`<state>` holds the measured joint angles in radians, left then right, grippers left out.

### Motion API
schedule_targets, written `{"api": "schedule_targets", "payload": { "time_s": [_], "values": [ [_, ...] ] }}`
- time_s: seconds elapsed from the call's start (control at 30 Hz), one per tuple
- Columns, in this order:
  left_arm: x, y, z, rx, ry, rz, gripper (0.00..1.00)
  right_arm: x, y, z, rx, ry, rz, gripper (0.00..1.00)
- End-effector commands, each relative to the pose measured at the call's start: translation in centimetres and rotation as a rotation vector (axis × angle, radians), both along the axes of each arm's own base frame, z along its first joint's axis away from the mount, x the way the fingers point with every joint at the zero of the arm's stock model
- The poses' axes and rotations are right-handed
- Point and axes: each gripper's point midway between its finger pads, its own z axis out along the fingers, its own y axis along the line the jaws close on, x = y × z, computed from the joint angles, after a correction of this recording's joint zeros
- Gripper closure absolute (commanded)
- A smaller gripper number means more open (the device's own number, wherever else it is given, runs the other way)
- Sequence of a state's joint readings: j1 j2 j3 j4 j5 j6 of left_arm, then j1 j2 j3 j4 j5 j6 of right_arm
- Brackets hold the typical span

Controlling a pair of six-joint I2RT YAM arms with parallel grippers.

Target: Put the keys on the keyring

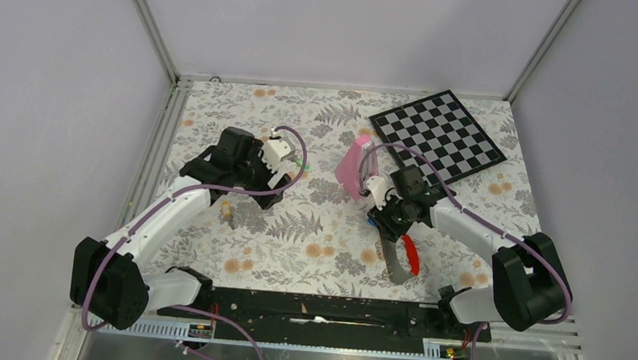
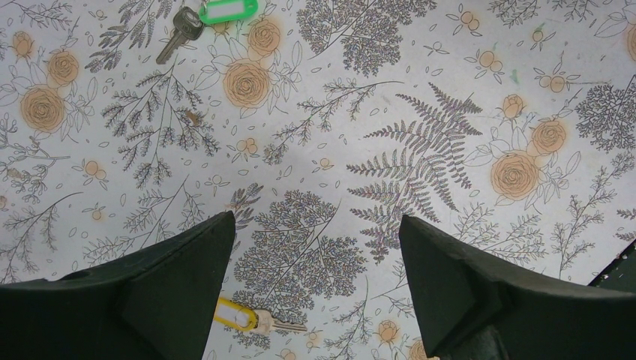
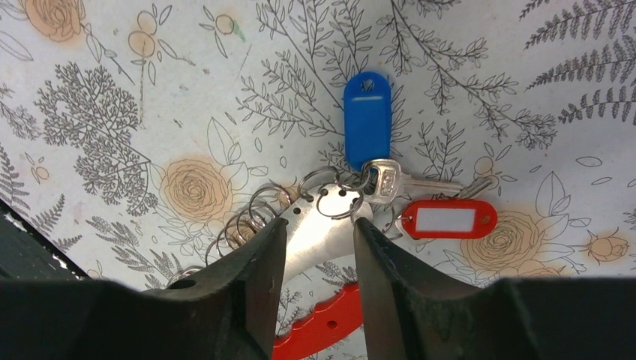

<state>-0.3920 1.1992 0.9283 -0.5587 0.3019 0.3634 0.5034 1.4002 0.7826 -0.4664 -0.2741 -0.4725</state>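
The keyring (image 3: 319, 244) sits near-right on the table (image 1: 309, 261), a big D-loop with one thick grey side and a red curved bar. I judge it stiff, smooth and light, best held by the grey side. My right gripper (image 3: 320, 225) straddles that side, but I cannot tell whether it is clamped; my left gripper (image 2: 316, 219) gapes wide, empty

In the right wrist view the grey side of the keyring (image 3: 321, 238) shows between the right gripper's (image 3: 321, 223) fingers (image 3: 247, 285) and its red bar (image 3: 322, 330) is cut by the bottom edge. We cannot tell whether it is pinched. Lower left in the left wrist view, a finger (image 2: 142, 300) of the left gripper (image 2: 316, 219) hides part of the yellow-tagged key (image 2: 238, 318).
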Motion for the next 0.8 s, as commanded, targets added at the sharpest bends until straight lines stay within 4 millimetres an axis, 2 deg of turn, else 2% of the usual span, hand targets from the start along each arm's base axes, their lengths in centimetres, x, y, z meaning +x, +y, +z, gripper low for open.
{"api": "schedule_targets", "payload": {
  "time_s": [0.0, 0.17, 0.37, 0.77],
  "values": [
    [0.6, -0.5, 1.7, -0.034, -0.058, 0.001, 0.11, 1.5, 0.8, 1.1, 0.007, -0.021, -0.044, 0.56],
    [0.5, -0.5, 1.8, -0.039, -0.060, 0.000, 0.12, 1.8, 0.8, 0.4, -0.016, 0.009, -0.064, 0.62],
    [0.4, -0.4, 1.7, -0.037, -0.061, 0.000, 0.12, 2.1, 0.8, 0.0, -0.031, 0.022, -0.078, 0.64],
    [0.3, -0.4, 1.5, -0.035, -0.058, -0.006, 0.12, 2.1, 0.6, 0.2, -0.035, 0.018, -0.088, 0.61]
  ]
}}
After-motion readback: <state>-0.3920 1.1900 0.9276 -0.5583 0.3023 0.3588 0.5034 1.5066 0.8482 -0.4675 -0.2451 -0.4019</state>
